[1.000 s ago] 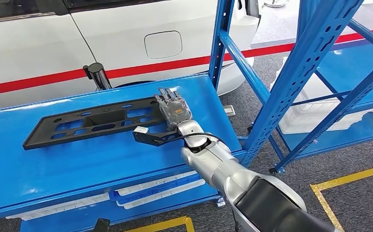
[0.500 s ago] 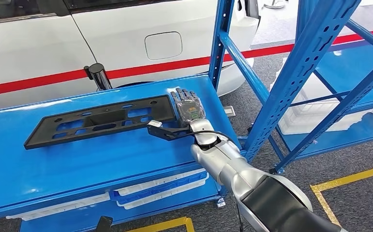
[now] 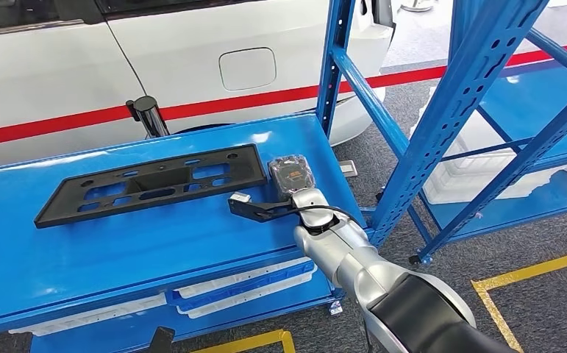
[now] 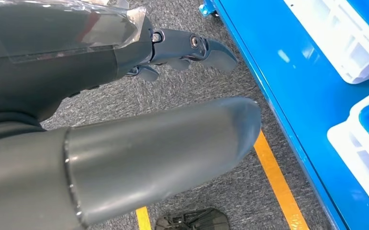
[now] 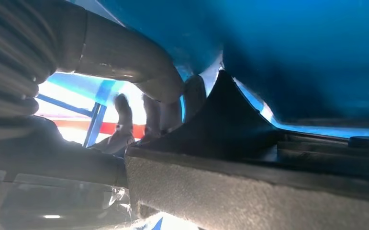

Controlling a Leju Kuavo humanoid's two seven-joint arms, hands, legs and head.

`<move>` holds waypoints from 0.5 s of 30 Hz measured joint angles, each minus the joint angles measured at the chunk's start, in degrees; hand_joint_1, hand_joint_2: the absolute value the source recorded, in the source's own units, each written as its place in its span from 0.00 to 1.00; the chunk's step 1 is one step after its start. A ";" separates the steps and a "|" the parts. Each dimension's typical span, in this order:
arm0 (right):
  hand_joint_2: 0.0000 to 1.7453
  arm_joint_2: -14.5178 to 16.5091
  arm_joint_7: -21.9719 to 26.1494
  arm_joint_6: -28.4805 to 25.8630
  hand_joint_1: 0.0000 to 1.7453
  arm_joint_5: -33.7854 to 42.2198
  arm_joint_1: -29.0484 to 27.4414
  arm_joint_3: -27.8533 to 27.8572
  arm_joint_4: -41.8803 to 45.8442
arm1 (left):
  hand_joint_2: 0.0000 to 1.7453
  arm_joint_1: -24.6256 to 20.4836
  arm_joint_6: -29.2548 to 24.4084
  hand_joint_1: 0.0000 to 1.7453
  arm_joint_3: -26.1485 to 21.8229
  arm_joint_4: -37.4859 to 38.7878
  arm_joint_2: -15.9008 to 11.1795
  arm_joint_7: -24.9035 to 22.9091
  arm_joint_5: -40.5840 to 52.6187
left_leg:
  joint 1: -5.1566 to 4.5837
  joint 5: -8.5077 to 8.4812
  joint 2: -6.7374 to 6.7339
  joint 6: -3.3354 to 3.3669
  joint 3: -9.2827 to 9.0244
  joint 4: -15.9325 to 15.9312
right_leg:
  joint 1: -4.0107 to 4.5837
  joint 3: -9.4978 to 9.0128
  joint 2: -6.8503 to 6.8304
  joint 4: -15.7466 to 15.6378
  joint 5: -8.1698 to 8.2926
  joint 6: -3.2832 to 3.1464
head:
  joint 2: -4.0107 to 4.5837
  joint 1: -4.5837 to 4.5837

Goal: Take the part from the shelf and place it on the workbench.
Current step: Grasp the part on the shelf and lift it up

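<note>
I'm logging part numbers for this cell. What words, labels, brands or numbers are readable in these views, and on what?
None can be read.
The back of the right hand carries an orange-marked patch: too small and blurred to read.
The black part on the blue workbench bears no legible marking.
The white car shows a red stripe, no lettering.

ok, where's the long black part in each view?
Head view: black part lies flat on the blue workbench, left of the right hand.
Right wrist view: its dark edge runs close under the camera.
Left wrist view: not in it.
Shared landmark: the blue workbench surface.
</note>
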State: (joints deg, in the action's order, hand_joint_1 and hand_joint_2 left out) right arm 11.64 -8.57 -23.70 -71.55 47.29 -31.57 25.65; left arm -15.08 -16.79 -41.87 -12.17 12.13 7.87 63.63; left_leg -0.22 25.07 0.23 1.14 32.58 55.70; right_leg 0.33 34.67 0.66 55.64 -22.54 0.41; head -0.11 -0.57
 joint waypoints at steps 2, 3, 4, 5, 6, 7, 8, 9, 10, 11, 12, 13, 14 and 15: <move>1.00 0.01 -0.01 -0.08 0.00 -0.29 -0.07 0.34 0.30 | 0.00 -0.02 0.07 0.00 0.08 0.00 0.04 0.00 0.13 | 0.00 0.00 0.00 0.00 0.00 0.00 | 0.00 0.00 0.00 0.00 0.00 0.00 | 0.00 0.00; 1.00 0.01 -0.02 -0.12 0.00 -0.57 -0.09 0.54 0.51 | 0.00 -0.03 0.09 0.00 0.14 0.00 0.07 0.00 0.24 | 0.00 0.00 0.00 0.00 0.00 0.00 | 0.00 0.00 0.00 0.00 0.00 0.00 | 0.00 0.00; 1.00 0.02 0.00 -0.12 0.00 -0.96 -0.10 0.81 0.74 | 0.00 -0.03 0.09 0.00 0.21 0.00 0.08 0.00 0.36 | 0.00 0.00 0.00 0.00 0.00 0.00 | 0.00 0.00 0.00 0.00 0.00 0.00 | 0.00 0.00; 1.00 0.04 0.04 -0.11 0.00 -1.39 -0.11 1.13 0.98 | 0.00 -0.04 0.09 0.00 0.26 0.00 0.09 0.00 0.48 | 0.00 0.00 0.00 0.00 0.00 0.00 | 0.00 0.00 0.00 0.00 0.00 0.00 | 0.00 0.00; 1.00 0.07 0.10 -0.10 0.00 -1.80 -0.12 1.47 1.25 | 0.00 -0.05 0.09 0.00 0.29 0.00 0.10 0.00 0.56 | 0.00 0.00 0.00 0.00 0.00 0.00 | 0.00 0.00 0.00 0.00 0.00 0.00 | 0.00 0.00; 1.00 0.10 0.15 -0.09 0.00 -2.11 -0.13 1.81 1.50 | 0.00 -0.07 0.09 0.00 0.31 0.00 0.12 0.00 0.62 | 0.00 0.00 0.00 0.00 0.00 0.00 | 0.00 0.00 0.00 0.00 0.00 0.00 | 0.00 0.00; 1.00 0.12 0.19 -0.08 0.00 -2.31 -0.13 2.13 1.73 | 0.00 -0.09 0.09 0.00 0.33 0.00 0.14 -0.01 0.66 | 0.00 0.00 0.00 0.00 0.00 0.00 | 0.00 -0.01 0.00 0.00 0.00 0.00 | 0.00 0.00; 1.00 0.13 0.20 -0.08 0.00 -2.42 -0.13 2.42 1.94 | 0.00 -0.11 0.09 0.00 0.36 0.00 0.16 -0.02 0.69 | -0.01 0.00 0.00 0.00 0.00 0.00 | 0.00 -0.01 0.00 0.00 0.00 0.00 | 0.00 0.00; 1.00 0.14 0.20 -0.08 0.00 -2.48 -0.13 2.67 2.14 | 0.00 -0.14 0.09 0.00 0.39 0.00 0.18 -0.04 0.74 | -0.01 0.00 0.00 0.00 -0.01 0.00 | 0.00 -0.01 0.00 0.00 0.00 0.00 | 0.00 0.00; 1.00 0.14 0.20 -0.09 0.00 -2.54 -0.13 2.89 2.33 | 0.00 -0.17 0.10 0.00 0.43 0.00 0.20 -0.08 0.83 | -0.01 0.00 0.00 0.00 -0.01 0.00 | 0.00 -0.01 0.00 0.00 0.00 0.00 | 0.00 0.00; 1.00 0.14 0.20 -0.11 0.00 -2.62 -0.14 3.09 2.52 | 0.00 -0.21 0.12 0.00 0.46 0.00 0.21 -0.12 0.92 | -0.01 0.00 0.00 0.00 -0.01 0.00 | 0.00 -0.01 0.00 0.00 0.00 0.00 | 0.00 0.00; 1.00 0.14 0.20 -0.13 0.00 -2.74 -0.14 3.30 2.71 | 0.00 -0.26 0.14 0.00 0.49 0.00 0.23 -0.16 1.00 | -0.01 0.00 0.00 0.00 -0.01 0.00 | 0.00 -0.01 0.00 0.00 0.00 0.00 | 0.00 0.00; 1.00 0.14 0.20 -0.14 0.00 -2.86 -0.14 3.51 2.87 | 0.00 -0.31 0.15 0.00 0.51 0.00 0.26 -0.20 1.06 | -0.01 0.00 0.00 0.00 -0.01 0.00 | 0.00 -0.01 0.00 0.00 0.00 0.00 | 0.00 0.00; 1.00 0.14 0.20 -0.15 0.00 -2.96 -0.14 3.73 3.01 | 0.00 -0.36 0.16 0.00 0.53 0.00 0.28 -0.23 1.07 | -0.01 0.00 0.00 0.00 -0.01 0.00 | 0.00 -0.01 0.00 0.00 0.00 0.00 | 0.00 0.00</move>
State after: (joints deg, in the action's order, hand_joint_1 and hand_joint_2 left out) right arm 11.78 -8.37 -23.85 -74.52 47.15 -27.84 28.65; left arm -15.44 -16.63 -41.34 -12.17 12.41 7.64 64.70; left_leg -0.23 25.06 0.23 1.14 32.57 55.70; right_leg 0.32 34.66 0.66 55.64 -22.54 0.41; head -0.11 -0.57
